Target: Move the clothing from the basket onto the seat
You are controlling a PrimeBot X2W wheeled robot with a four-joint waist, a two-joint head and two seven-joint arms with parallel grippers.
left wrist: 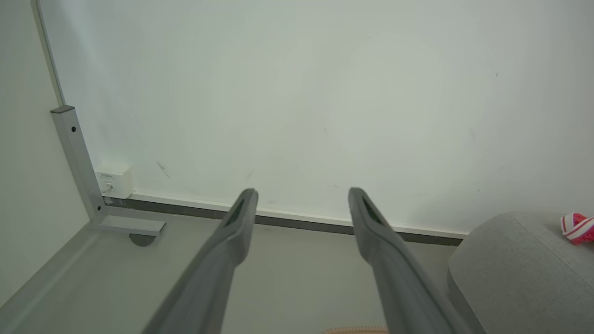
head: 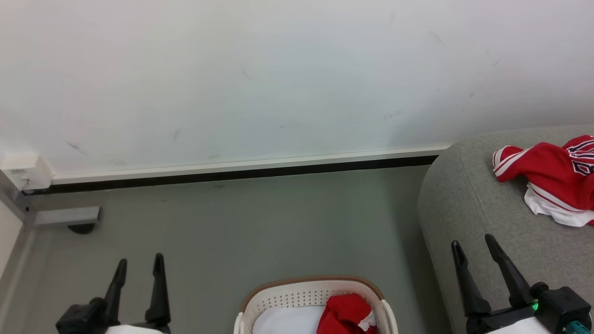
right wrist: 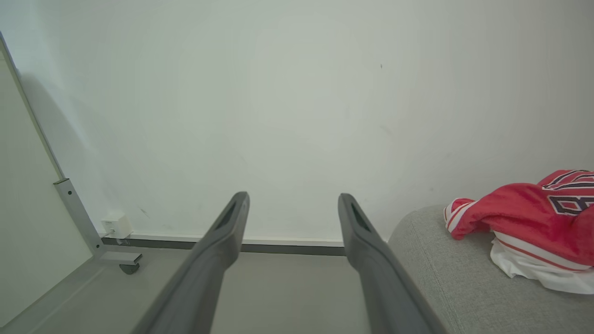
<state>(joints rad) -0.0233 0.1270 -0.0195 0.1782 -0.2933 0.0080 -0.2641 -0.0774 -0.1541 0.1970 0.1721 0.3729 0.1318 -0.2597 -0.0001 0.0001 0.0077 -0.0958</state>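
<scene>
Left gripper (head: 140, 258) hangs over bare floor (head: 260, 222) left of the basket (head: 311, 283), fingers apart and empty. Right gripper (head: 472, 240), also spread and empty, stands over the near edge of the seat (head: 464, 199). Red clothing (head: 345, 313) lies in the basket's right half, between the two grippers. A crumpled jersey (head: 552, 178) lies on the seat, beyond and right of the right gripper, apart from it. Open floor runs from basket to wall (head: 278, 69); the seat's rounded corner is near the basket's right

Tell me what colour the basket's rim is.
The rim is tan-brown, on a white perforated basket. The head view shows it best.
</scene>
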